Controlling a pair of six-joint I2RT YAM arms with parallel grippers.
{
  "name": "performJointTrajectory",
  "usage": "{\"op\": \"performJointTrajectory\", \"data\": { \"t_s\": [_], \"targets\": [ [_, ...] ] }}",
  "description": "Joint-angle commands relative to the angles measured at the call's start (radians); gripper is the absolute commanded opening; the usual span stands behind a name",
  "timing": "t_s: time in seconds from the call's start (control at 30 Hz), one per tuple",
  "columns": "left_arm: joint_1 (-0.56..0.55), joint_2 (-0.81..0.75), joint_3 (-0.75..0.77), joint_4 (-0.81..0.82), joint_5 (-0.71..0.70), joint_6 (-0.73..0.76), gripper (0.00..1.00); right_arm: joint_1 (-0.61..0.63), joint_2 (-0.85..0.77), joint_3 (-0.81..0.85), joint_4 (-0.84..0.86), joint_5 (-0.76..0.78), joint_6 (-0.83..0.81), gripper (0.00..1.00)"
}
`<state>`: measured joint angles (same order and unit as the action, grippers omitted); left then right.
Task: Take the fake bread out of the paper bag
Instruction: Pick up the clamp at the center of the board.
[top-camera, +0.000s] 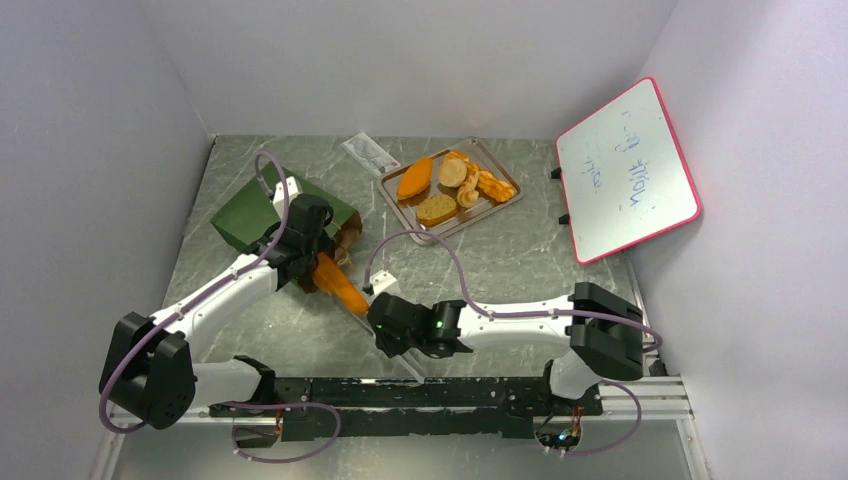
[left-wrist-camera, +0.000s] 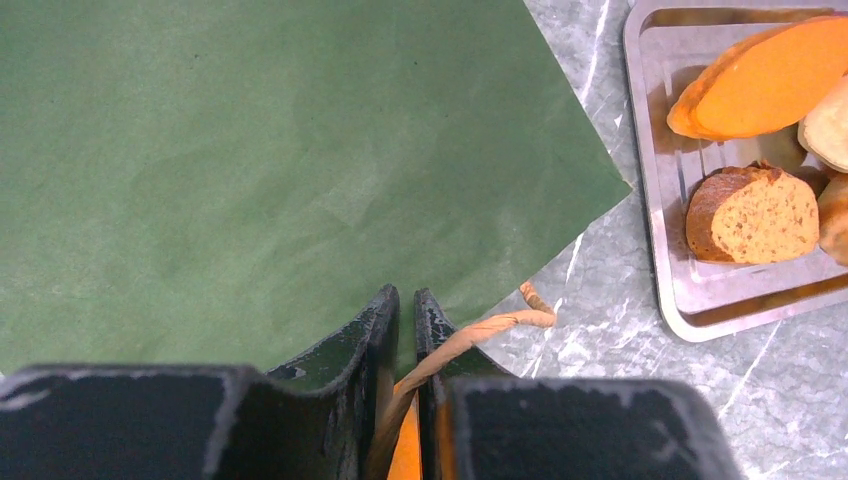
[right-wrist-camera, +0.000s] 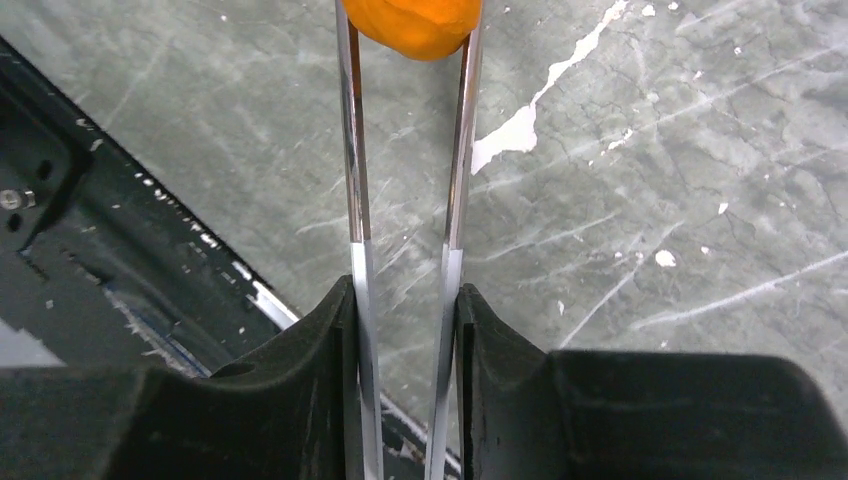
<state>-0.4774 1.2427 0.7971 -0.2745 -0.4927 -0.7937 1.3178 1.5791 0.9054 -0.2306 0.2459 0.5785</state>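
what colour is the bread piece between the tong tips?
Bright orange. The bread piece shows best in the right wrist view, between the tongs.

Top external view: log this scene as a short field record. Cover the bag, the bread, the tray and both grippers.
paper bag: dark green, lying flat at the table's left
left gripper: jaws shut on the bag's tan handle
right gripper: jaws shut on metal tongs
orange bread piece: by the left gripper, near end pinched between the tongs' tips
tray: holds several other bread pieces
whiteboard: leaning at the right wall
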Motion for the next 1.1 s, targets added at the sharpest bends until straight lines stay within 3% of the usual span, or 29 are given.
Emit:
{"op": "performJointTrajectory", "data": {
  "t_s": [0.0,0.33,0.73,1.07],
  "targets": [
    [-0.007,0.008,0.022,0.016,-0.037,-0.012,0.07,0.011,-0.081,0.014,-0.055,-0.001,0.05,0.06],
    [-0.007,-0.007,0.063,0.006,-0.082,0.026,0.07,0.023,-0.321,-0.01,-0.215,0.036,0.177,0.04],
    [-0.007,-0.04,0.119,-0.029,-0.15,0.09,0.07,0.033,-0.544,0.054,-0.396,0.182,0.302,0.02],
    [-0.006,-0.088,0.172,-0.056,-0.158,0.139,0.07,0.034,-0.672,0.08,-0.387,0.35,0.382,0.0]
  ]
}}
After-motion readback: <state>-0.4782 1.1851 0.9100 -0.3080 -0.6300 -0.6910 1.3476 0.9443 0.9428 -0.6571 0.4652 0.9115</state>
